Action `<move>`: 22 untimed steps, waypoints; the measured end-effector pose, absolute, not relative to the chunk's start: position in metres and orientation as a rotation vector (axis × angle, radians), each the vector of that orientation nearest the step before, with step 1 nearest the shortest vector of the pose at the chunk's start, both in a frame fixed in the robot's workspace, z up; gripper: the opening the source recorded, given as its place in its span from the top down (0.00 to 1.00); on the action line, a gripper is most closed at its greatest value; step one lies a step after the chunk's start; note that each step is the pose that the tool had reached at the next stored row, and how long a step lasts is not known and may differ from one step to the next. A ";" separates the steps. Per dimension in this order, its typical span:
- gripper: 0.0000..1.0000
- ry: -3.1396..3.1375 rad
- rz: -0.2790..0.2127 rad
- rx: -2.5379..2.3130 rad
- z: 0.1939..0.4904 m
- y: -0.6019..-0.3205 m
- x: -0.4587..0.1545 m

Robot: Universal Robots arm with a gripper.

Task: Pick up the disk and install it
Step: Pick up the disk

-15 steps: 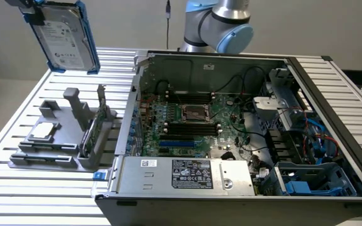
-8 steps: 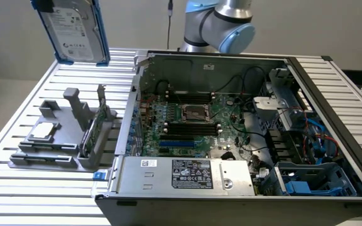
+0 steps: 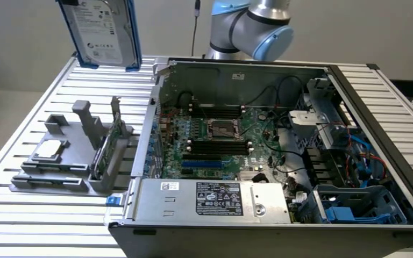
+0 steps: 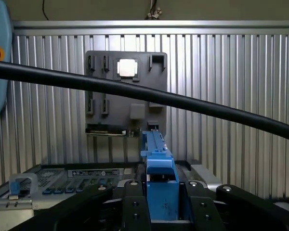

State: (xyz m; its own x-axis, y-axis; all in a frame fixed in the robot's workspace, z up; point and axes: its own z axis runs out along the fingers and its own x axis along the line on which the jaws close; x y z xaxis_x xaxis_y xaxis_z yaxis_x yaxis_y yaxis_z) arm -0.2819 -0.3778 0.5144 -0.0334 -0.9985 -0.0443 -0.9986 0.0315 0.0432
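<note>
**Slatted bench, open computer, drive held aloft**

Ribbed aluminium covers the whole table (image 3: 20, 226), and an open computer case (image 3: 264, 161) takes up most of it, motherboard bare to the room. On the exterior view's left sits a grey holder (image 3: 56, 177) with a small square chip (image 3: 51, 150) and a green card (image 3: 100, 153) standing on edge.

High above that holder, well clear of the table, hangs the disk (image 3: 100, 33). It is upright, with its white label facing outward and its blue rails running down both long edges. From the wrist view, the gripper (image 4: 163, 188) has its dark fingers (image 4: 135, 202) closed on either side of the blue plastic at the end of the disk, so it is gripping it firmly. A black cable (image 4: 135, 94) sags across in front.

I judge the drive to be dense for its size and quite rigid, a metal block that will not flex. Its flanks look smooth, so a light pinch could let it slide. The plastic rails probably give a little and offer better purchase. It will not tolerate a knock, so the narrow edges and rails are the place to hold it, never the label face. Held by one end like this, the long body below acts as a lever and may tilt.
</note>
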 end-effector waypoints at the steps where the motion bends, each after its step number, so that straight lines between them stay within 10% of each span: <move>1: 0.67 2.255 0.098 -2.183 0.516 -0.379 -0.277; 22: 0.67 2.257 0.102 -2.185 0.517 -0.408 -0.184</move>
